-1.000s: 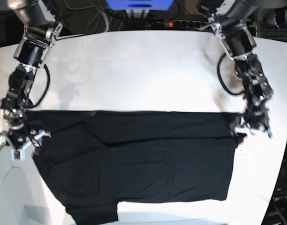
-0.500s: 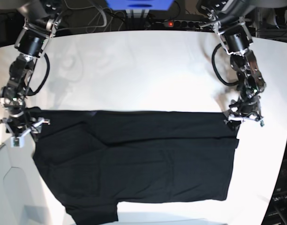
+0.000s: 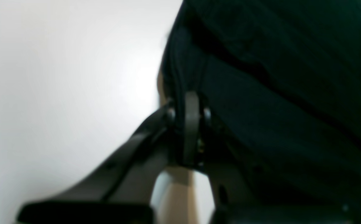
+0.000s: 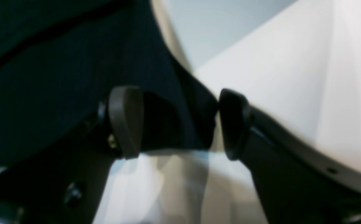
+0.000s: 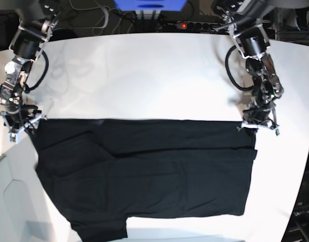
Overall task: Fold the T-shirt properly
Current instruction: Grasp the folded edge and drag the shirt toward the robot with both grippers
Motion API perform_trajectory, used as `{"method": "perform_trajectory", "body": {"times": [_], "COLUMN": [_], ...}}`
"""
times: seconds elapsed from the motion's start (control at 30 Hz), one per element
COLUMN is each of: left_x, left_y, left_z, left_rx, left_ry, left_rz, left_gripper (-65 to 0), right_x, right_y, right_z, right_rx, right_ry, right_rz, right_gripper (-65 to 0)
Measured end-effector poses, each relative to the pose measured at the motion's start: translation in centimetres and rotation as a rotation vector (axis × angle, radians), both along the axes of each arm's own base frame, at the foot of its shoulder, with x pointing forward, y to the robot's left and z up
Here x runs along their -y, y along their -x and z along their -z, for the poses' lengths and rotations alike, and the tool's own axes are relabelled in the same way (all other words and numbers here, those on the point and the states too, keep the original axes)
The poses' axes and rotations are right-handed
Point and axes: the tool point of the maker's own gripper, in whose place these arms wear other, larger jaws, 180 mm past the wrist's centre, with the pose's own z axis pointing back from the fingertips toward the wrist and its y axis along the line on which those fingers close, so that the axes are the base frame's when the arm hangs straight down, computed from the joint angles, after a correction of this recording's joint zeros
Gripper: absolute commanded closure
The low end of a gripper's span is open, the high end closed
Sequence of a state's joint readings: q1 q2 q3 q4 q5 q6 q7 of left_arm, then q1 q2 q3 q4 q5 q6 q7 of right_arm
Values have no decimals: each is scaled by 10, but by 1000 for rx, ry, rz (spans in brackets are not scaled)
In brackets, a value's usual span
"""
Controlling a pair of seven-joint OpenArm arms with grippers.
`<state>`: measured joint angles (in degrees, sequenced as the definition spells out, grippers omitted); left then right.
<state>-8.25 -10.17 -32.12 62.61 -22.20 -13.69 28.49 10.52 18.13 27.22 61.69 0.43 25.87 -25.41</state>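
Observation:
The black T-shirt (image 5: 144, 171) lies flat on the white table (image 5: 144, 75), its far edge straight and a sleeve hanging toward the near left. My left gripper (image 5: 250, 126) stands at the shirt's far right corner. In the left wrist view the left gripper (image 3: 189, 105) is shut, with the T-shirt (image 3: 276, 77) hem pinched between its jaws. My right gripper (image 5: 23, 125) is at the far left corner. In the right wrist view the right gripper (image 4: 180, 123) is open, and a corner of the T-shirt (image 4: 43, 62) lies between its fingers (image 4: 126, 121).
A power strip (image 5: 182, 24) with a red light and cables runs behind the table's far edge, beside a blue box (image 5: 149, 4). The table's left edge (image 5: 3, 161) angles in close to my right gripper.
Both arms moved toward the shirt's far edge. The left gripper went from open to shut on the far right corner. The right gripper stayed open and slid to the far left corner.

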Motion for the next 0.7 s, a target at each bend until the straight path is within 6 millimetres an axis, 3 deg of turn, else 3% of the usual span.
{"method": "perform_trajectory", "body": {"times": [0.17, 0.23, 0.33, 0.43, 0.63, 0.7], "left_x": [-1, -2, -3, -6, -4, -6], "left_y": [0, 1, 2, 7, 14, 9], "left_z": [0, 0, 0, 1, -8, -21], "left_rx": [-2, -3, -3, -14, -32, -5], "left_ry": [-2, -2, -6, -14, -47, -68], "left_rz": [0, -1, -1, 3, 34, 42], "left_gripper": [0, 0, 0, 0, 0, 0], "right_x": [0, -1, -3, -4, 9, 9], "right_y": [0, 2, 4, 5, 10, 11], "right_z": [3, 5, 7, 8, 0, -7], "right_rx": [25, 35, 37, 41, -10, -9], "right_ry": [-8, -20, -26, -29, 26, 55], "right_rz": [2, 6, 2, 1, -11, -24], "right_gripper": [-384, -346, -211, -10, 0, 0]}}
